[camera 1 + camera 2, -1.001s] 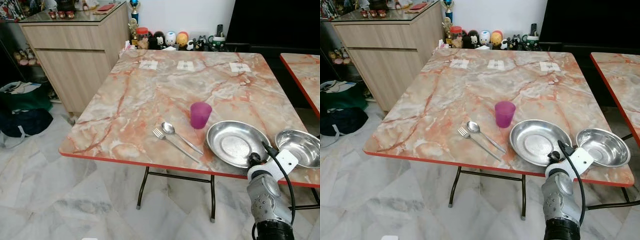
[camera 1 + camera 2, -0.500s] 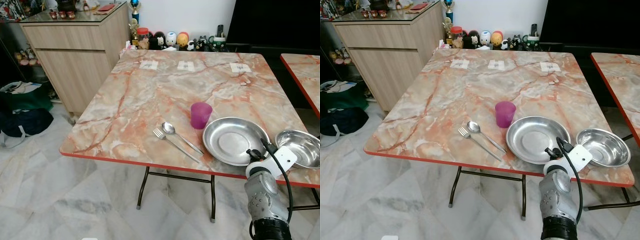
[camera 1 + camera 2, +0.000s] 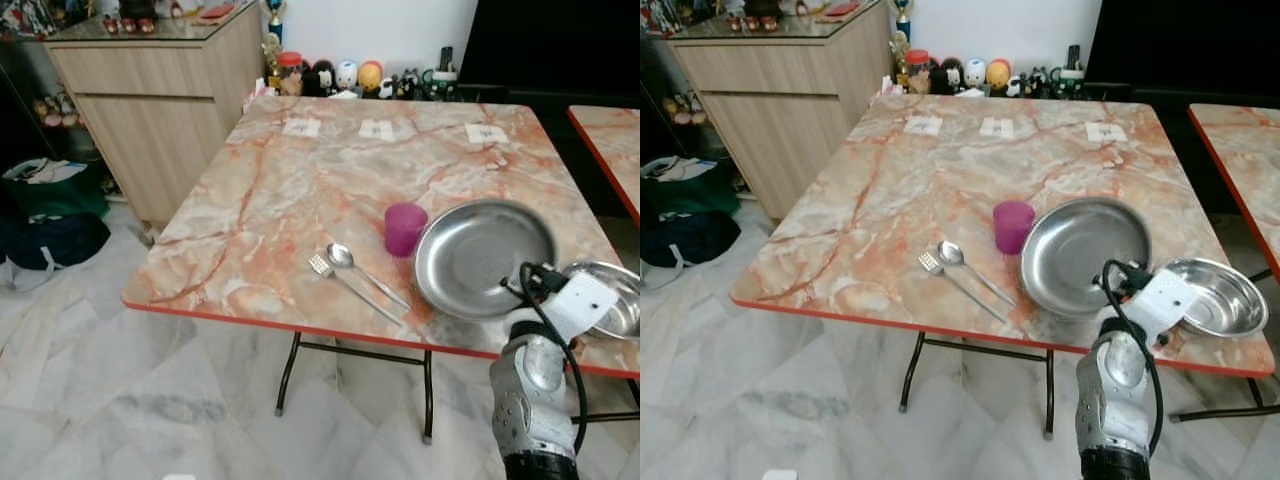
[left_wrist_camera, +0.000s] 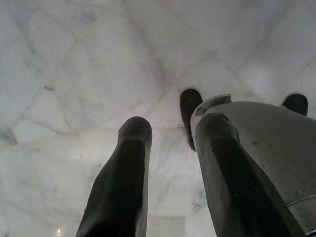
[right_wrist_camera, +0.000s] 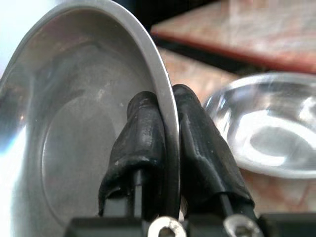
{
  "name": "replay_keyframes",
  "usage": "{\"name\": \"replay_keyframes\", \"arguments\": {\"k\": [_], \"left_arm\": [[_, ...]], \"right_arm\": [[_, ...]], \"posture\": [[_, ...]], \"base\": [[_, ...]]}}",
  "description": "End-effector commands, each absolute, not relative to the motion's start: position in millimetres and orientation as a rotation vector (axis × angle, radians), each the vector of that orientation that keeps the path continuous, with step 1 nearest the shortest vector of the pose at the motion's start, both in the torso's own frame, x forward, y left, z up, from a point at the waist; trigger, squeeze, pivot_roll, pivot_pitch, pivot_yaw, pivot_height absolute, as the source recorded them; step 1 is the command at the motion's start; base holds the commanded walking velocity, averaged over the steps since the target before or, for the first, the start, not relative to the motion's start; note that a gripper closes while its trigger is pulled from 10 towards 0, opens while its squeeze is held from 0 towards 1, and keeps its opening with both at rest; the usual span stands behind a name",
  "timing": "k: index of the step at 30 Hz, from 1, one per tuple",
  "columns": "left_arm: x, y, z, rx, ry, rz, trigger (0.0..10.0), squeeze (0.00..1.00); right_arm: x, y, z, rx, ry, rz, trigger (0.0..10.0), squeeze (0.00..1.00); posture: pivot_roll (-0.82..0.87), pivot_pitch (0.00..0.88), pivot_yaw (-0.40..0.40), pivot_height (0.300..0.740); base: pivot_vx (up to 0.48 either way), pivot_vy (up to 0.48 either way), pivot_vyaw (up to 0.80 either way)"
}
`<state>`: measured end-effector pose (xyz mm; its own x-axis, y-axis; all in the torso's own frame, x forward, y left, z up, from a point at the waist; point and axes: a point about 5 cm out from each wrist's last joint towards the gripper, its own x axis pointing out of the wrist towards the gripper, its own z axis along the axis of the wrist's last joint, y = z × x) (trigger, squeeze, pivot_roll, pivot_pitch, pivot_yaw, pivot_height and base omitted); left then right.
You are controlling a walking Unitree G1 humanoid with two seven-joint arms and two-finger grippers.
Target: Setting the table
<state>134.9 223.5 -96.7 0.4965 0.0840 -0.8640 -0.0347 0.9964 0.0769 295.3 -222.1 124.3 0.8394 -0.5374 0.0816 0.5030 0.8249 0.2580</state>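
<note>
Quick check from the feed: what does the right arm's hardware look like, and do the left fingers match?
Right arm: silver casing with small screw holes, white wrist block, looping black cable. Its fingers are long, black and rubbery. The left fingers look the same black.

Steel plate (image 3: 1080,250) tilted up beside purple cup (image 3: 1012,226) (spoon (image 3: 970,267) nearby).

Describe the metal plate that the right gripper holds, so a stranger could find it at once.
On the marble-patterned table, look at the near right corner, just right of the purple cup. The large steel plate is there, tilted up, its rim pinched by the right gripper. Its neighbour, the smaller steel bowl, lies flat.
</note>
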Motion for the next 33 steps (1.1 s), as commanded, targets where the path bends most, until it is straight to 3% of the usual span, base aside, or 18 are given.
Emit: {"name": "replay_keyframes", "arguments": {"k": [1,5,6,11,15,23,33], "left_arm": [[133.5,223.4,-97.0,0.028,1.041,0.086,10.0,0.00],[133.7,223.3,-96.9,0.027,1.037,0.086,10.0,0.00],[133.7,223.3,-96.8,0.029,1.036,0.086,10.0,0.00],[134.1,223.3,-96.6,0.058,1.033,0.078,10.0,0.00],[134.2,223.6,-96.5,0.080,1.033,0.077,10.0,0.00],[134.1,222.5,-96.9,0.068,1.034,0.084,10.0,0.00],[135.1,223.6,-96.3,0.077,1.030,0.094,10.0,0.00]], "right_arm": [[291.7,-224.9,139.2,0.179,-0.237,-0.573,0.0,0.00],[292.0,-225.2,149.7,0.153,-0.282,-0.563,0.0,0.00],[292.9,-223.2,153.5,0.150,-0.295,-0.542,10.0,0.00],[292.7,-209.0,159.7,0.139,-0.321,-0.433,10.0,0.00],[292.4,-203.1,157.8,0.143,-0.306,-0.411,10.0,0.00],[293.3,-201.5,163.9,0.159,-0.323,-0.410,10.0,0.00],[294.0,-197.1,170.0,0.139,-0.356,-0.383,10.0,0.00]], "posture": [[-0.08,0.000,0.013,0.740],[-0.09,0.000,0.013,0.740],[-0.09,0.000,0.012,0.740],[-0.09,0.000,0.005,0.740],[-0.09,0.000,0.002,0.740],[-0.09,0.000,-0.001,0.740],[-0.09,0.000,0.004,0.740]], "base": [[0.000,0.000,0.00],[0.000,0.000,0.00],[0.000,0.000,0.00],[0.000,0.000,0.00],[0.000,-0.466,0.00],[0.000,-0.480,-0.72],[0.000,-0.474,0.00]]}}
